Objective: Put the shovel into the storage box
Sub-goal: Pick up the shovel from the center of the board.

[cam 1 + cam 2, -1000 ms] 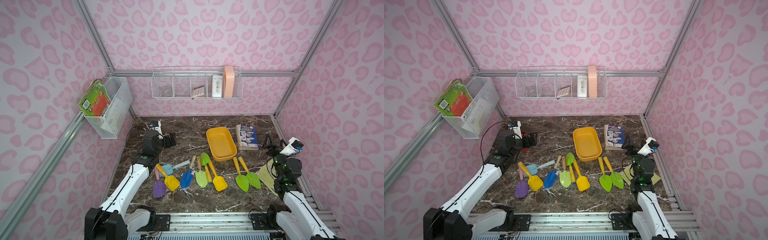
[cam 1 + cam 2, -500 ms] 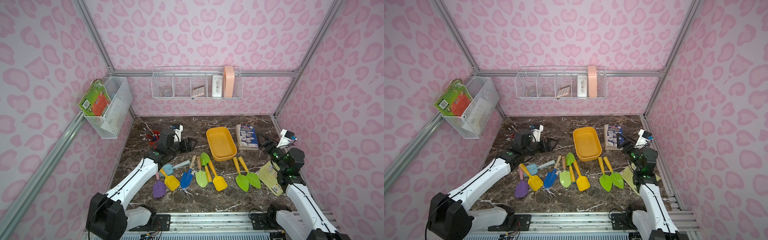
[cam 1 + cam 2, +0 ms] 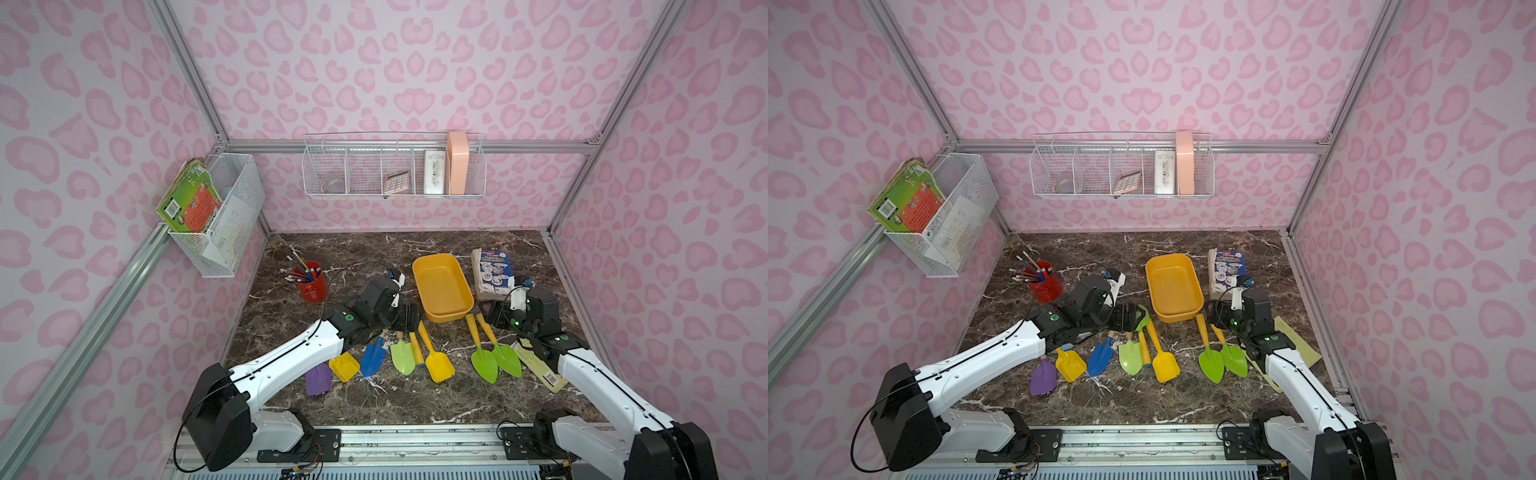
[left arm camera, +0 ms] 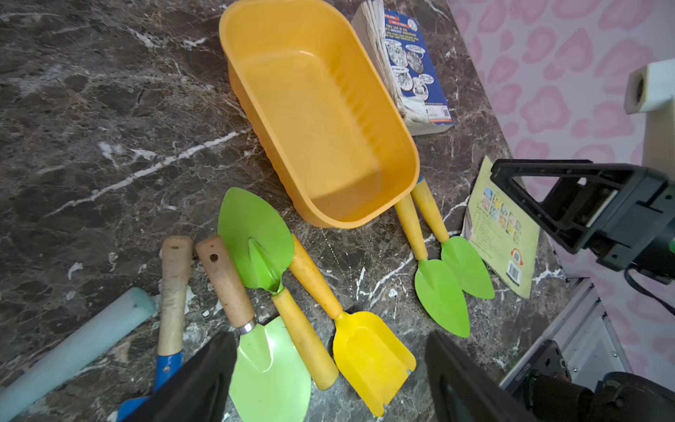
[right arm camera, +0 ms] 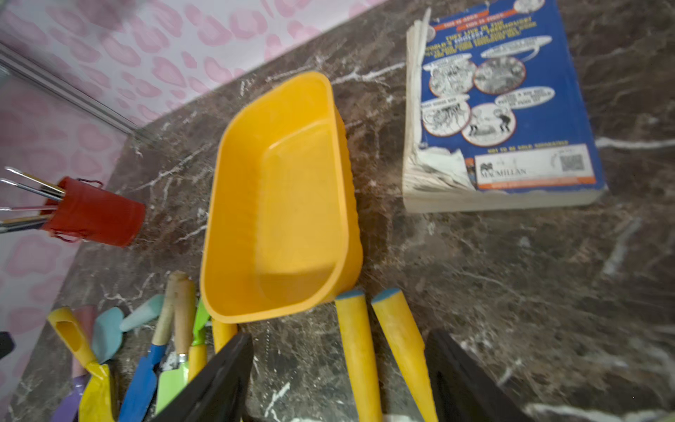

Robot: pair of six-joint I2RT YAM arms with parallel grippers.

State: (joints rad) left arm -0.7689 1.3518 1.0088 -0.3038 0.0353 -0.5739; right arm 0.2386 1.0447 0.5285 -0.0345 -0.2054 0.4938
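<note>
L hand (image 4: 330,347) & R hand (image 5: 339,341) both wide open, empty, over shovels (image 4: 369,350) by storage box (image 4: 321,120).

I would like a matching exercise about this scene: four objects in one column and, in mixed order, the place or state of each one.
1. storage box
2. red pencil cup
3. blue book
4. calculator

A. holds pencils
B. in the long wire basket
C. empty
D. lying flat on the table

Pairs: 1-C, 2-A, 3-D, 4-B
</note>
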